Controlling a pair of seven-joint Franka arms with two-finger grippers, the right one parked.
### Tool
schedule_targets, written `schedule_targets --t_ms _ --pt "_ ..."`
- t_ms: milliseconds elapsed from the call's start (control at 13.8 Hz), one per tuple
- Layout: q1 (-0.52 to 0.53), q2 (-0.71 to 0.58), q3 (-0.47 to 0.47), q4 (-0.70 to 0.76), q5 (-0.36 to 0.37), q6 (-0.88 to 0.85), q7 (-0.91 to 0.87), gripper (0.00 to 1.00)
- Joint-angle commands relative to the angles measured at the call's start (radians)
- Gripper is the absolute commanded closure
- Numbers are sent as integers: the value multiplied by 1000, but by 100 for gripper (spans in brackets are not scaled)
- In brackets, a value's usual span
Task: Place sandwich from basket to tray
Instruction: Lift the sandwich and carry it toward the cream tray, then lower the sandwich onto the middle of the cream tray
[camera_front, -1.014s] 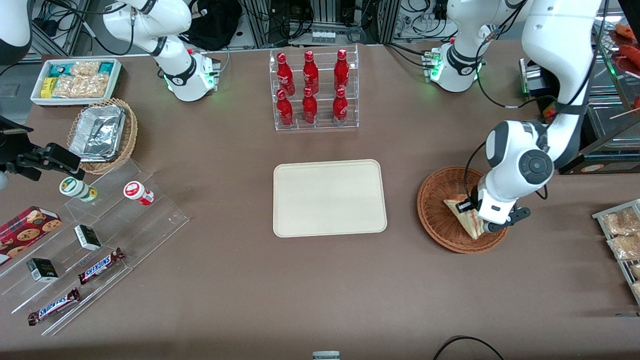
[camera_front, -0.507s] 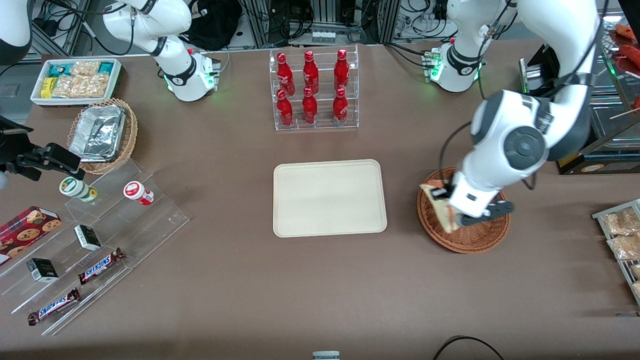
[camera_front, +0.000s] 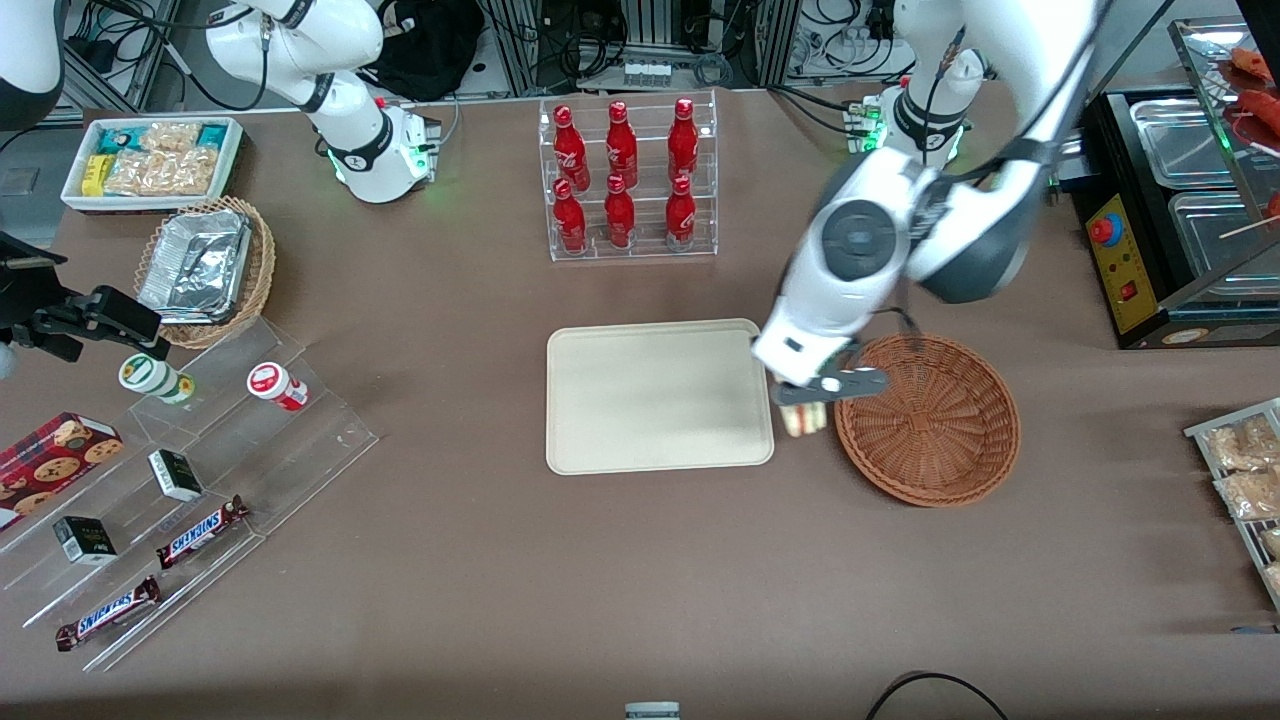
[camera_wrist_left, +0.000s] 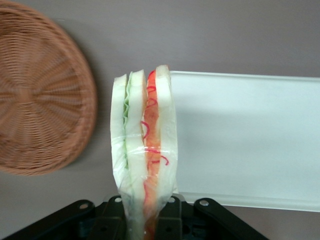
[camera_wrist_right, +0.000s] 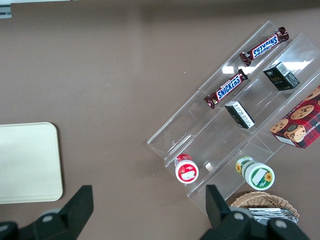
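Front view: gripper (camera_front: 806, 402) at frame centre-right, raised over gap between tray (camera_front: 620, 440) and basket (camera_front: 960, 470). Jaws narrowed, clamped on sandwich (camera_front: 806, 420), which hangs below fingers over bare table, clear of basket, just beside tray edge.

Left wrist view: sandwich (camera_wrist_left: 144, 150) pinched edge-on between fingers (camera_wrist_left: 172, 220), wrapped in clear film, white bread with green and orange-red layers. Basket (camera_wrist_left: 40, 100) beside it, tray (camera_wrist_left: 245, 140) alongside.

Right wrist view: tray corner (camera_wrist_right: 27, 165) at frame's left edge.

We see flat cream-coloured rectangular tray (camera_wrist_right: 27, 162) on brown worktop (camera_wrist_right: 115, 75). Clear acrylic stepped rack (camera_wrist_right: 235, 125) holds two Snickers bars (camera_wrist_right: 226, 89), red-lidded jar (camera_wrist_right: 186, 169), cookie box (camera_wrist_right: 298, 125).
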Motion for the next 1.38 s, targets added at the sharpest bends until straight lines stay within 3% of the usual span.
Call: schedule_targets --t_ms 0,362,725,1304 --pt "-84 152 1 129 36 45 -21 86" --pt "-191 295 8 238 67 98 -67 85" --pt "-251 395 10 238 233 183 -157 85" --pt "-254 427 10 227 239 200 -171 84"
